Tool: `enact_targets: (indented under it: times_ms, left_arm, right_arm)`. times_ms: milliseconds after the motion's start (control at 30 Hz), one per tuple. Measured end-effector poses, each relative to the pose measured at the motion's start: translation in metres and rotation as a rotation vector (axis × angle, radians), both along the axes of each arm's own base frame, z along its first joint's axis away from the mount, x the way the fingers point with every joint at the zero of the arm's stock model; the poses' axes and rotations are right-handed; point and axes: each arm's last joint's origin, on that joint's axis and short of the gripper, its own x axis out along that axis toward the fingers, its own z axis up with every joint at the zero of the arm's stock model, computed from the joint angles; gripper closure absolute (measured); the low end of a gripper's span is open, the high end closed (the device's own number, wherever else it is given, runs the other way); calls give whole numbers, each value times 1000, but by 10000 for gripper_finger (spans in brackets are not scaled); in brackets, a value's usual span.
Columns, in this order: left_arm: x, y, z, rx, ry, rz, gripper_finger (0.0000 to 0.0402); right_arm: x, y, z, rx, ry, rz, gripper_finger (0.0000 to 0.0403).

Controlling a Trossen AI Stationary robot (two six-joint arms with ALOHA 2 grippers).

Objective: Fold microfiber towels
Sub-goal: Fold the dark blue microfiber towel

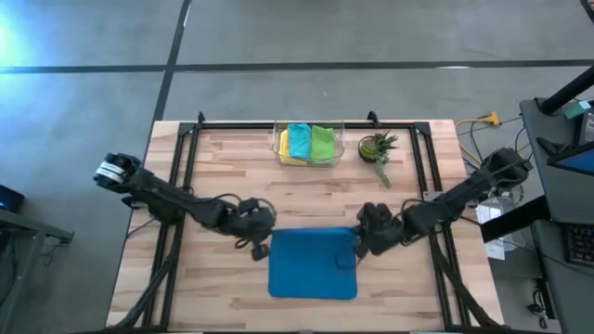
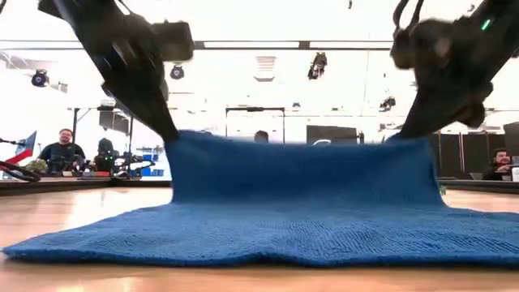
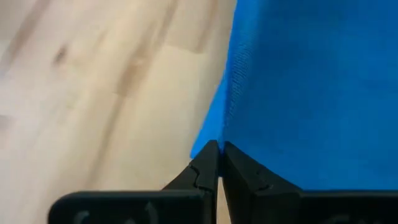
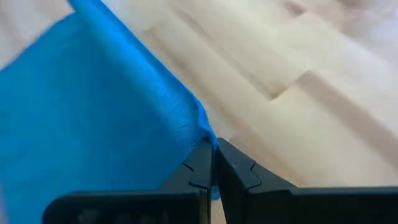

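Blue microfiber towel lies near the desk's front edge, its rear edge raised: left gripper and right gripper each have fingers pinched on a rear corner.

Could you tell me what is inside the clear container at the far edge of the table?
The clear container holds folded towels: a yellow towel, a teal towel and a lime green towel. Anything beneath them is covered.
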Motion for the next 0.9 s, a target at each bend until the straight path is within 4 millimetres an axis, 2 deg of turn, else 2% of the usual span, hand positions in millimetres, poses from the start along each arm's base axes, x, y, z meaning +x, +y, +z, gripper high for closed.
enact_targets:
  times_ms: [167,267,467,633,900]
  left_arm:
    - [17,25,-27,43,78,73,402]
    - [21,36,-34,50,108,110,402]
    - [24,39,-26,113,56,22,402]
    - [29,38,-20,148,-17,-32,402]
    - [22,44,-31,177,13,7,402]
  right_arm:
    - [4,-28,-14,-46,16,-52,394]
    - [7,-38,-14,-69,19,-65,394]
    - [13,-40,-9,-88,-8,-43,394]
    - [12,-41,-13,-96,-17,-36,394]
    - [3,-46,-25,-94,6,-96,394]
